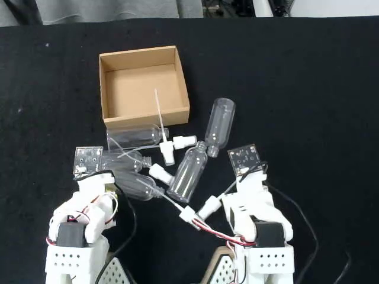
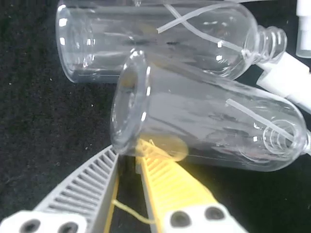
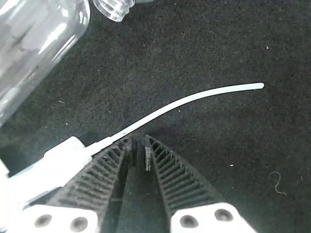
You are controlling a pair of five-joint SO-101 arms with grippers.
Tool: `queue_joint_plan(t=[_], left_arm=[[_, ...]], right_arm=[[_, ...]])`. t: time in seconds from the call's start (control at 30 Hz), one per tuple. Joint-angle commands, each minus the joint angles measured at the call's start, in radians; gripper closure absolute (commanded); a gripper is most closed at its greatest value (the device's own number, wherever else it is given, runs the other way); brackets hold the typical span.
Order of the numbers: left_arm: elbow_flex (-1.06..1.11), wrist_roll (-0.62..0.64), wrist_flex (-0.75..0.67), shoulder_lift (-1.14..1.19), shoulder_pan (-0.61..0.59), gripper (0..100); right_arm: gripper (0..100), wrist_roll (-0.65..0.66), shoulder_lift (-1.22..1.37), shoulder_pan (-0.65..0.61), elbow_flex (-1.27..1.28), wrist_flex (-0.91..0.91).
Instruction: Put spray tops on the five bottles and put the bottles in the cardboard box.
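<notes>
Bottles (image 1: 188, 171) x5, spray tops (image 1: 167, 151) x5, loose by 1 cardboard box (image 1: 148, 116).

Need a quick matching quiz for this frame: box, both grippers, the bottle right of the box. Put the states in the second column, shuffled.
Things:
1. cardboard box
2. left gripper
3. right gripper
4. bottle right of the box

States:
A. tips beside a spray top's dip tube
B. open, no bottles inside
C. tips at the base of a clear bottle
D. lying flat on the cloth, neck bare

Pairs: 1-B, 2-C, 3-A, 4-D
</notes>
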Motion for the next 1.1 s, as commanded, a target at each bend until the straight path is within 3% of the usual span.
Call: queue_joint_plan(t=[0.0,0.1,0.27,0.37,0.47,0.67,0.77,0.87,1.07], left_arm=[[-0.054,-0.008,-0.084,-0.009,0.001,97],[-0.061,-0.023,-0.132,-0.009,0.007,97],[-0.061,-0.258,-0.149,-0.009,0.001,97],[-0.062,-0.324,-0.147,-0.009,-0.021,97],[-0.09,-0.322,-0.147,-0.009,-0.094,97],[-0.139,-0.302,-0.098,-0.009,-0.219,96],[-0.154,-0.256,-0.066,-0.009,-0.225,90],[-0.151,-0.178,-0.063,-0.009,-0.232,79],[-0.148,-0.155,-0.063,-0.009,-0.232,79]], right_arm=[[98.6,0.005,-0.093,0.021,-0.004,0.006],[98.6,0.005,-0.093,0.023,-0.004,0.006],[98.7,0.005,-0.093,0.023,-0.005,0.006],[98.7,0.005,-0.093,0.025,-0.016,0.008],[98.7,0.005,-0.091,0.041,-0.047,0.009],[98.7,0.005,-0.094,0.199,-0.081,-0.029],[98.6,0.032,-0.093,0.249,-0.082,-0.097],[98.7,0.146,-0.093,0.25,-0.082,-0.115],[98.3,0.201,-0.093,0.25,-0.101,-0.153]])
